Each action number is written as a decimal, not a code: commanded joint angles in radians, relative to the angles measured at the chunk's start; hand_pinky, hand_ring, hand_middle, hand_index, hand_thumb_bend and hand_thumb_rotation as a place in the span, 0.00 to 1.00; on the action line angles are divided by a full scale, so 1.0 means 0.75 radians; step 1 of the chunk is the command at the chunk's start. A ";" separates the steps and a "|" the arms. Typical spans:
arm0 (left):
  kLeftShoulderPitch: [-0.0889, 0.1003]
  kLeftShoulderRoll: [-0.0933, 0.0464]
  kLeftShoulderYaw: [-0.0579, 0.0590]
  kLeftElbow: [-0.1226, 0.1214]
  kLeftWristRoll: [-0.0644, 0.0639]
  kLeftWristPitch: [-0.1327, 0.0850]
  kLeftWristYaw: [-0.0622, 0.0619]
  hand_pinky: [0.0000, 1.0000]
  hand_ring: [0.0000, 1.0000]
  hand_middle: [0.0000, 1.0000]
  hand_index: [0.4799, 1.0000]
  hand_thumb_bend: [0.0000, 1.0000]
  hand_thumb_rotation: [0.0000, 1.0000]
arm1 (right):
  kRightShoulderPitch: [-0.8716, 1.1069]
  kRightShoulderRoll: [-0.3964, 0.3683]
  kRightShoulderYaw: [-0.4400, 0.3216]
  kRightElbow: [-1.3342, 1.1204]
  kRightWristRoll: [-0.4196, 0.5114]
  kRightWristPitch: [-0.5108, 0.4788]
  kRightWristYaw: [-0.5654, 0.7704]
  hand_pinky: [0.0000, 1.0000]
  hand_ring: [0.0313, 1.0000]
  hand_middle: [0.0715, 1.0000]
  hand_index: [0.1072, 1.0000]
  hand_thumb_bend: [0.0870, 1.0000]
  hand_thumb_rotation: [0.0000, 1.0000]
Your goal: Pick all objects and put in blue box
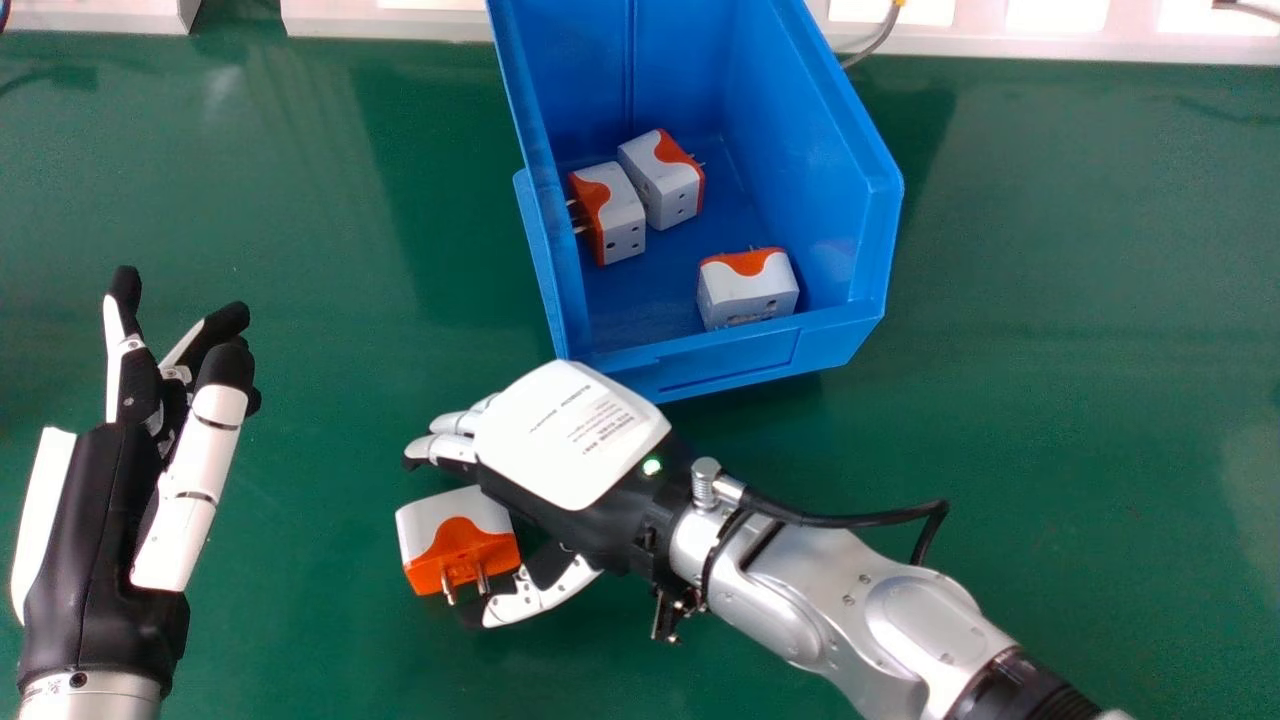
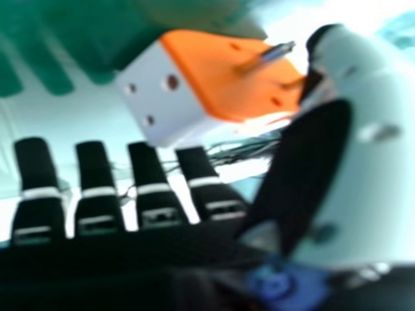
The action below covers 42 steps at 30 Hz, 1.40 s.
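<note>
Right robot hand open, fingers and thumb apart on either side of the loose adapter, front-left of the blue box. Close evenly on the casing, thumb clear of prongs; lift over the box's near wall, avoiding the three adapters inside. Idle, left of the box: left robot hand.

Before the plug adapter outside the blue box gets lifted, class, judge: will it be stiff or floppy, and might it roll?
The adapter looks like hard plastic, so it should stay stiff. Its flat sides suggest it would slide rather than roll. The metal prongs jutting out might catch on something.
</note>
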 commanded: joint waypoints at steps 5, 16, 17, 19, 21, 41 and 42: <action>-0.004 0.001 -0.001 -0.035 0.016 -0.013 0.013 0.82 0.90 0.90 0.79 0.59 0.84 | -0.042 0.046 -0.004 0.030 0.053 0.016 -0.023 0.34 0.37 0.40 0.42 0.45 0.16; -0.013 -0.008 -0.005 -0.050 0.030 0.013 0.027 0.83 0.90 0.90 0.79 0.60 0.84 | -0.053 0.079 -0.017 0.049 0.170 0.060 0.091 0.19 0.25 0.32 0.42 0.44 0.15; -0.014 -0.007 -0.005 -0.049 0.034 0.013 0.030 0.83 0.90 0.90 0.79 0.60 0.84 | -0.051 0.073 -0.016 0.043 0.176 0.056 0.088 0.16 0.21 0.29 0.42 0.44 0.15; -0.020 -0.002 -0.004 -0.038 0.031 0.009 0.029 0.83 0.89 0.90 0.78 0.60 0.85 | -0.048 0.067 -0.014 0.033 0.176 0.060 0.087 0.12 0.16 0.23 0.42 0.45 0.14; -0.027 0.003 -0.001 -0.027 0.025 0.005 0.024 0.84 0.90 0.90 0.79 0.60 0.85 | -0.048 0.060 -0.009 0.024 0.166 0.067 0.091 0.15 0.20 0.29 0.42 0.44 0.15; -0.059 0.021 0.012 0.013 0.020 0.013 0.021 0.85 0.91 0.91 0.79 0.57 0.85 | 0.038 0.031 -0.059 -0.200 0.258 0.132 0.214 0.12 0.17 0.26 0.42 0.44 0.13; -0.062 0.021 0.013 0.016 0.016 0.011 0.020 0.85 0.91 0.91 0.79 0.57 0.84 | 0.047 0.029 -0.064 -0.213 0.265 0.134 0.222 0.12 0.17 0.26 0.42 0.44 0.13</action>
